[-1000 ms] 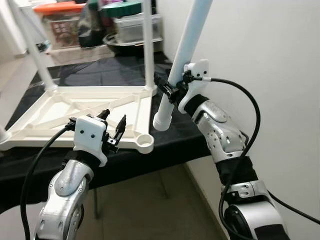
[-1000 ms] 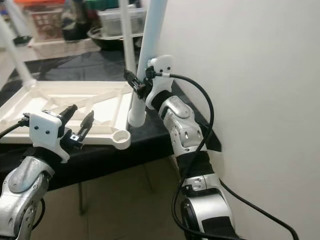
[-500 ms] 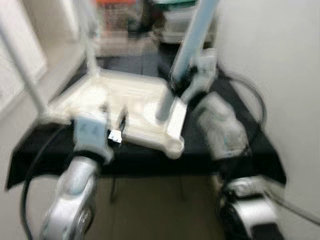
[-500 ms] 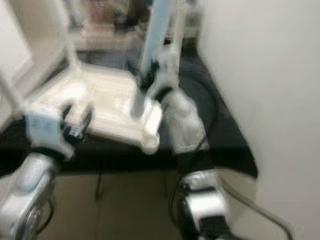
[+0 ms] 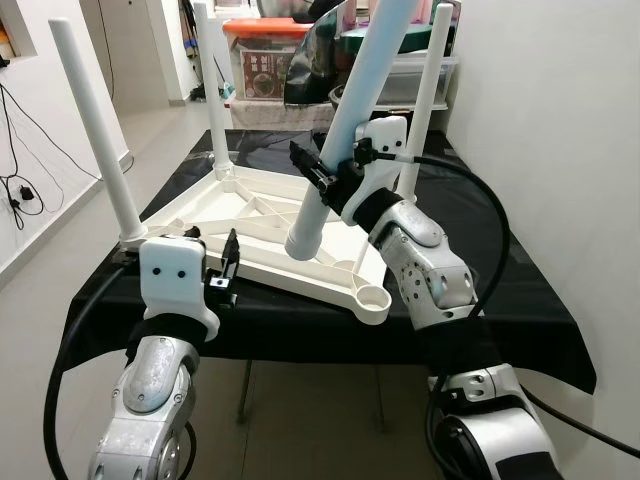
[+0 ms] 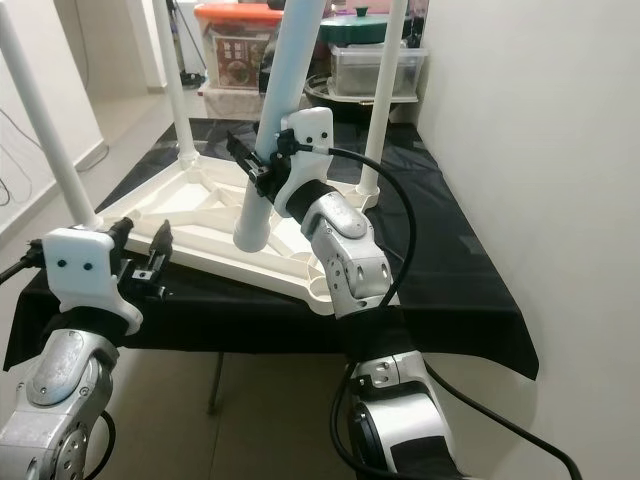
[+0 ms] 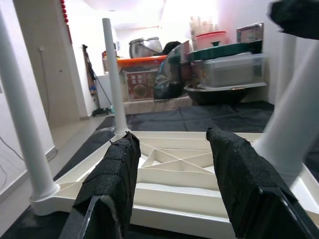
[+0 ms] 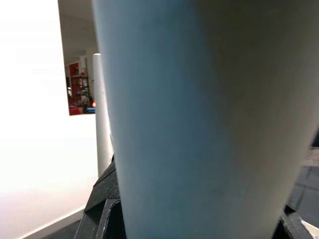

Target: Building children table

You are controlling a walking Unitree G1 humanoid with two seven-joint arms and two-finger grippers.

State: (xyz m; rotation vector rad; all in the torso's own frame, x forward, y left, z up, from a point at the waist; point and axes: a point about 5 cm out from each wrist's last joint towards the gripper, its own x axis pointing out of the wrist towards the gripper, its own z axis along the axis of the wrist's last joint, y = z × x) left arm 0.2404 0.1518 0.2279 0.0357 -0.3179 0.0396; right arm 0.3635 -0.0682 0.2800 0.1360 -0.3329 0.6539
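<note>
A white children's tabletop [image 5: 262, 215] lies upside down on a black-covered table [image 5: 480, 300]. Three white legs stand in its corners: one near left [image 5: 92, 125], one far left [image 5: 210, 85], one far right [image 5: 432, 75]. The near right corner socket [image 5: 375, 297] is empty. My right gripper [image 5: 318, 180] is shut on a loose fourth leg [image 5: 350, 110], held tilted with its lower end [image 5: 303, 243] above the tabletop, left of the empty socket. My left gripper [image 5: 215, 262] is open at the tabletop's near edge, its fingers [image 7: 112, 189] holding nothing.
Storage boxes [image 5: 265, 60] and a dark pot crowd the far end behind the table. A white wall [image 5: 560, 150] runs close along the right. Open floor [image 5: 40, 230] with cables lies to the left. The table's near edge [image 5: 300, 345] is just before me.
The camera swung and pulled back, blurring midway. The right gripper kept hold of the leg; its lower end now sits left of the empty socket instead of right of it.
</note>
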